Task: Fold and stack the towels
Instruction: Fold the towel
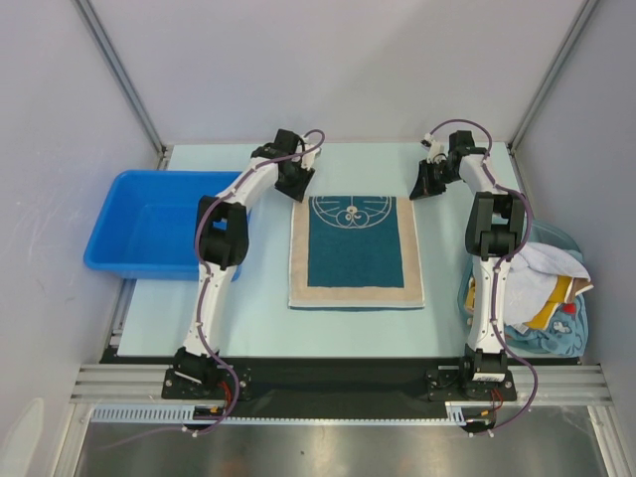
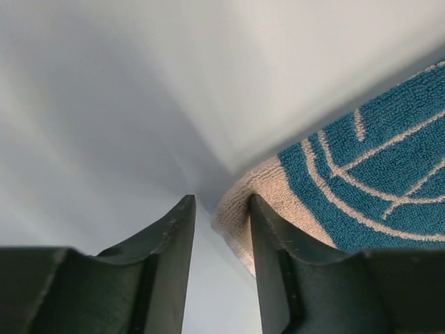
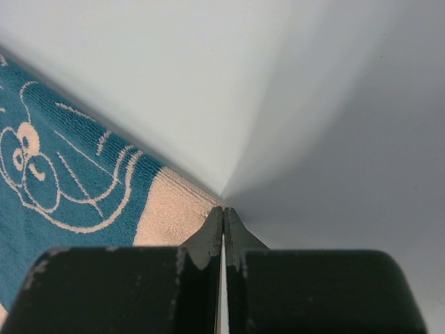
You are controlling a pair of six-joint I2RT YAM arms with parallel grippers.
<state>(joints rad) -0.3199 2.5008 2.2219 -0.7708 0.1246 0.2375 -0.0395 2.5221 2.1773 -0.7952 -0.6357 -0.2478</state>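
One of the towels, teal with white line drawings and a beige border [image 1: 356,248], lies flat in the middle of the table. My left gripper [image 1: 296,185] is at its far left corner. In the left wrist view that gripper [image 2: 221,202] is open, its right finger [image 2: 274,243] resting over the beige corner [image 2: 243,202]. My right gripper [image 1: 425,183] is at the far right corner. Its jaws [image 3: 224,210] are shut, with the tips pinching the beige corner [image 3: 174,212] between them. More towels [image 1: 545,293] lie heaped at the right edge.
A blue plastic bin [image 1: 159,224] stands at the left of the table. Grey walls close in the back and both sides. The heap of cloths lies beside the right arm's base.
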